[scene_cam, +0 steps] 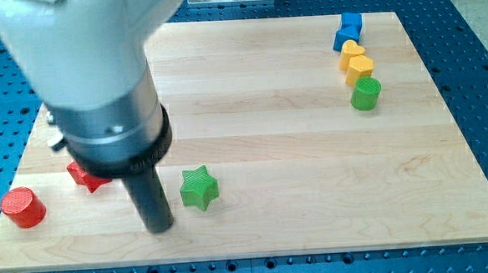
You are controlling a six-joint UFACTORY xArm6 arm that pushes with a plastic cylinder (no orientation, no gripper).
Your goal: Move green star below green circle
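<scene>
The dark rod's tip (159, 228) rests on the wooden tabletop (270, 152), just left of the green star block (199, 188). There is a gripper. The green circle block (365, 93) stands well apart at upper right, below yellow blocks (356, 62).

Green star block (199, 188), ridged sides. Green circle block (365, 93). Yellow blocks (356, 63). Blue blocks (348, 31). Red cylinder block (23, 207). Red star block (88, 176). Pale striped-grain wooden board (296, 175). Dark rod, my tip (159, 228).

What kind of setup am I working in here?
Likely a robotics lab bench: a wooden board on a blue perforated table, small blocks like the green star, and my tip just left of it.
</scene>
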